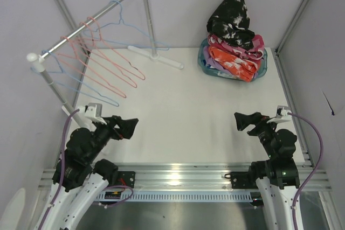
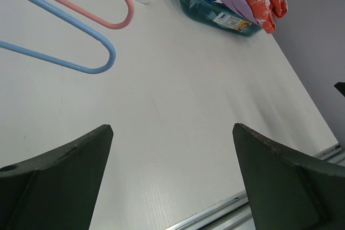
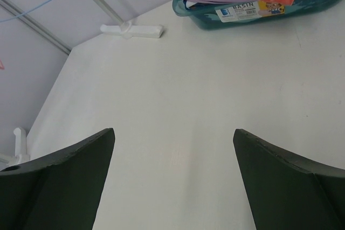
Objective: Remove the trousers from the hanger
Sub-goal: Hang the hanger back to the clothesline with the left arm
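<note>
Two empty pincers gaping wide, left pincer (image 1: 132, 128), right pincer (image 1: 238, 122), trousers (image 1: 235, 44) heaped in basin (image 1: 204, 64) far beyond both

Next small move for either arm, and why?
Probably none: leave both arms parked. The hangers look bare, the trousers sit heaped in the basin, and the left gripper and right gripper are open and empty.

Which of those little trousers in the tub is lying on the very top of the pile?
The black pair with white speckles: it crowns the heap in the teal basin, above the pink pair and the orange pair.
</note>
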{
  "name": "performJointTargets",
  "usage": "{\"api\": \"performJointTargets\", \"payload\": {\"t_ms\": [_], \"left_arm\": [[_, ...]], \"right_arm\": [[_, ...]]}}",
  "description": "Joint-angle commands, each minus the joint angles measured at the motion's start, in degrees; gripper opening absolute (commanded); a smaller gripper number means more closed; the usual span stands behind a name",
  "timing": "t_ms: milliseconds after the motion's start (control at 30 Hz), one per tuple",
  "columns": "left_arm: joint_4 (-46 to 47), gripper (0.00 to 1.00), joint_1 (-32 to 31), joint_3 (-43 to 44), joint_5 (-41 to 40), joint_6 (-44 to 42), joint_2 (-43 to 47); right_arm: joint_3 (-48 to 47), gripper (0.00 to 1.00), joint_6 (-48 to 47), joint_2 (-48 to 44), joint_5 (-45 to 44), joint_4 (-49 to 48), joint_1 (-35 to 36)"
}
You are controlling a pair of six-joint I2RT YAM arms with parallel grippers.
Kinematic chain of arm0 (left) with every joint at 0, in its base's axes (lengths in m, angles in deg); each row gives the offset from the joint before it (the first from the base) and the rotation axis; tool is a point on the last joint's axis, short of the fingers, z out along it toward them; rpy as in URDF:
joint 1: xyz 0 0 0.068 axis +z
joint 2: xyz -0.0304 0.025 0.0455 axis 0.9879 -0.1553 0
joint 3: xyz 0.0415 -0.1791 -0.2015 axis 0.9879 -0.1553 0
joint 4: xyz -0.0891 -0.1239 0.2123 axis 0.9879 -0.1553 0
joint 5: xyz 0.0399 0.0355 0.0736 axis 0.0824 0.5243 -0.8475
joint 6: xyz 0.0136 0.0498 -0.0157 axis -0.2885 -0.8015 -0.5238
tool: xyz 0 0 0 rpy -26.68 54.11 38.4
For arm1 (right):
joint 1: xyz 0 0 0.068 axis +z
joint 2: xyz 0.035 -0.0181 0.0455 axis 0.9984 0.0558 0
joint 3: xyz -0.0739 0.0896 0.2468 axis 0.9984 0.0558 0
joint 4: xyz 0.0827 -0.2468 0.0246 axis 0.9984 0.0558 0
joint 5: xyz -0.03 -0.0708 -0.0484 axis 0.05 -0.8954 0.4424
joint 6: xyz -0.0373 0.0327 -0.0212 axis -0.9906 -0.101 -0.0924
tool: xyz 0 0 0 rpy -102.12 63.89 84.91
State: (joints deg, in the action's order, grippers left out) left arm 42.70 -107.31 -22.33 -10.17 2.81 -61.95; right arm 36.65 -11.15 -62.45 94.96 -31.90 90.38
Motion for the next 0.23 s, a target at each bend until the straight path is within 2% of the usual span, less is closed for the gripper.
{"api": "performJointTargets", "payload": {"t_ms": [0,200], "left_arm": [[1.0,0.99,0.0,0.0,-0.3,0.8,-1.1],[0.7,1.00,0.0,-0.1,-1.2,1.2,-0.3]], "right_arm": [[-1.0,0.99,-0.6,-0.5,1.0,-1.5,0.2],[-1.2,1.00,-0.5,-0.7,0.8,-1.3,0.2]]}}
